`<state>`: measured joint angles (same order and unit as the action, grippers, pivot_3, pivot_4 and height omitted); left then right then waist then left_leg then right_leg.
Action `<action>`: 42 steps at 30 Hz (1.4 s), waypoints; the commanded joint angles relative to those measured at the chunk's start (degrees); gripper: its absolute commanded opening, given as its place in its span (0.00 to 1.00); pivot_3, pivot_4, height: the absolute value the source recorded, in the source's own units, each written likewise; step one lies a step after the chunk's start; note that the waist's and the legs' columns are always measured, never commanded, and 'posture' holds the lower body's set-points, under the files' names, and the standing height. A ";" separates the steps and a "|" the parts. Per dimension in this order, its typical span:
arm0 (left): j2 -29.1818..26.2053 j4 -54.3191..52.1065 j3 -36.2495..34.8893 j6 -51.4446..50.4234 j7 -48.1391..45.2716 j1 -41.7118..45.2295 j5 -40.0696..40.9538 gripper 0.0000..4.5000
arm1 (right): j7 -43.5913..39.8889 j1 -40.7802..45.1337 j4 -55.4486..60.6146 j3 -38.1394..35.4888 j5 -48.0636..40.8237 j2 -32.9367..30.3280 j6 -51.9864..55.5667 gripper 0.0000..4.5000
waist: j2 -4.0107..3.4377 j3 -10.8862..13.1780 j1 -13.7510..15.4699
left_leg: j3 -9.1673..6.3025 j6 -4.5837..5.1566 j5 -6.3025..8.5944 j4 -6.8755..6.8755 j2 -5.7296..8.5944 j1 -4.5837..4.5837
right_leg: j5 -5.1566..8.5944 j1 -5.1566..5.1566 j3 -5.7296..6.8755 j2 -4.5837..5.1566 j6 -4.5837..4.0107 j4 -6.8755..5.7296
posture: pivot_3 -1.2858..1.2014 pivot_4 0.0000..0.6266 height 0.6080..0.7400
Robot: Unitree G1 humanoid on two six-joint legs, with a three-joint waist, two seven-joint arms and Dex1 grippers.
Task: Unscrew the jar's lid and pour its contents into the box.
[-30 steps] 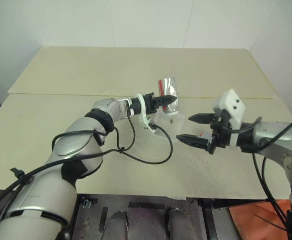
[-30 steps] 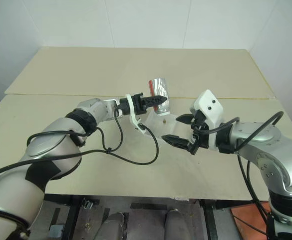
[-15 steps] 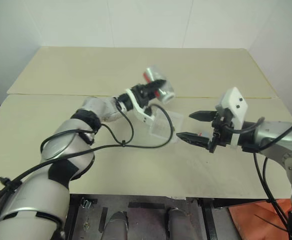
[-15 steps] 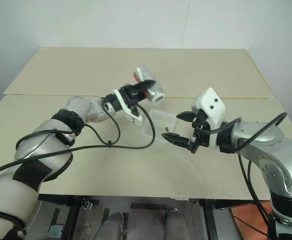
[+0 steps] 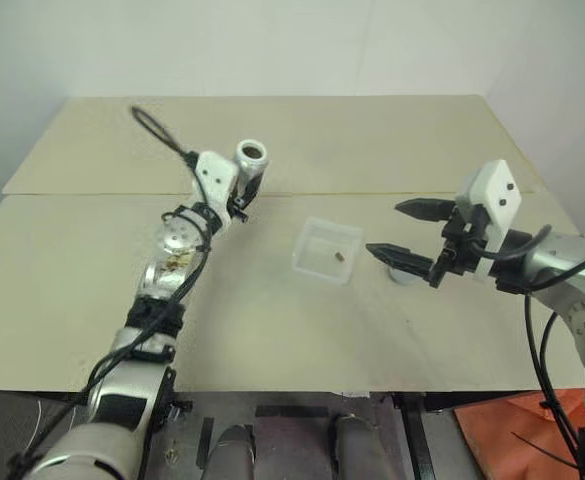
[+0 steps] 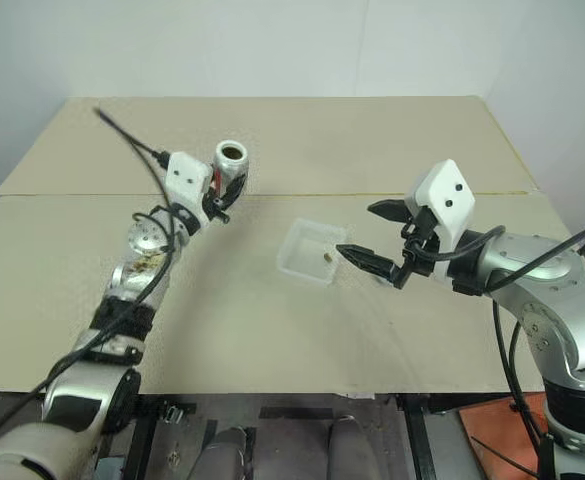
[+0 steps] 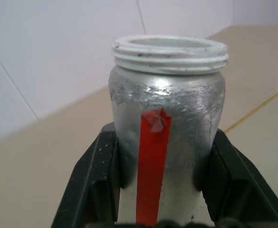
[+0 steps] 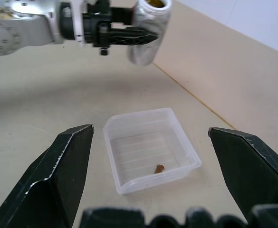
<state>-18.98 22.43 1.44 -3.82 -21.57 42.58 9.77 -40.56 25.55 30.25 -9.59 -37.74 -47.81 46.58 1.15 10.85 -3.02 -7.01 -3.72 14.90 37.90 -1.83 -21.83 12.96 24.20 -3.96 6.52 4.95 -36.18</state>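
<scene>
— While we look down from the head, we see the left gripper (image 5: pixel 244 186) clamped on the jar (image 5: pixel 251 155), which stands upright with its mouth open and no cap on it. What do we get from the left wrist?

— From there we see the jar (image 7: pixel 167 118) close up: a white threaded rim, a silvery scuffed body, a red strip down its side, and a black finger (image 7: pixel 89 183) pressed against each flank. We cannot see inside it from there.

— And the right gripper (image 5: pixel 400 230)?

— We see its jaws spread wide, gripping nothing. The box (image 5: pixel 327 249) sits on the table (image 5: pixel 372 140) just beyond its fingertips, between the two grippers, well apart from the jar.

— From its wrist we see more: one small brown bit (image 8: pixel 158 168) lies on the box's ribbed floor, near the corner closest to the open fingers (image 8: pixel 58 166).

— Just under the lower fingertip in the head view we notice a pale round thing (image 5: pixel 404 272) on the table, maybe the lid; we cannot tell.
</scene>
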 commanded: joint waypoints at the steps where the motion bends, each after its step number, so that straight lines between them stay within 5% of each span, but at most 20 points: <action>1: 1.67 -10.62 -3.43 -7.16 1.02 -4.56 4.85 0.42 | 0.12 0.02 1.09 -0.93 0.06 0.46 -2.03 1.00 | -0.01 0.00 -0.11 | 0.00 0.02 0.01 0.00 0.00 0.08 | 0.00 -0.06 -0.01 0.00 0.00 0.03 | 0.52 0.24 1.00; 17: 6.69 -4.06 -2.87 6.77 -1.03 -12.95 0.49 0.42 | 0.67 -1.28 2.87 -0.29 0.74 1.60 -2.32 1.00 | -0.01 -0.04 0.55 | 0.03 0.25 0.14 0.00 0.01 0.18 | -0.01 -0.15 -0.03 0.00 -0.02 0.25 | 0.52 0.24 1.00; 25: 5.51 -6.74 -3.31 5.17 -2.84 -15.94 0.81 1.00 | 0.58 -1.37 3.24 0.56 1.10 1.66 -2.46 1.00 | -0.02 -0.05 0.52 | 0.03 0.28 0.16 -0.01 0.01 0.20 | -0.01 -0.15 -0.03 0.00 -0.02 0.24 | 0.52 0.24 1.00; 27: 4.43 -9.26 -3.39 3.60 -4.05 -17.41 1.52 1.00 | 0.46 -1.58 3.33 0.47 0.98 1.54 -2.52 1.00 | -0.02 -0.05 0.50 | 0.03 0.28 0.16 -0.01 0.01 0.20 | -0.01 -0.15 -0.03 0.00 -0.02 0.24 | 0.52 0.24 1.00; 33: -2.84 -22.73 -5.34 -5.48 -9.44 -23.32 5.82 1.00 | 0.30 -2.55 3.46 0.06 1.03 1.21 -2.59 1.00 | -0.03 -0.06 0.39 | 0.03 0.29 0.16 -0.01 0.00 0.22 | -0.01 -0.14 -0.04 -0.01 -0.02 0.21 | 0.52 0.24 1.00; 42: -25.40 -43.59 -19.53 -19.42 -26.25 -33.69 20.76 1.00 | -3.10 -7.54 2.71 -2.23 1.58 -0.49 -5.74 1.00 | -0.05 -0.05 0.49 | 0.05 0.33 0.19 -0.06 -0.05 0.22 | 0.00 -0.11 -0.05 -0.02 -0.04 0.24 | 0.52 0.24 1.00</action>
<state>-41.87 -17.09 -13.90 -22.33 -43.00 9.93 26.31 -42.56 18.47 32.01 -8.94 -36.18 -47.41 43.48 1.11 10.80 -2.54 -6.94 -3.38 15.09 37.83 -1.89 -21.61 12.97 24.09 -4.01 6.50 4.89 -35.94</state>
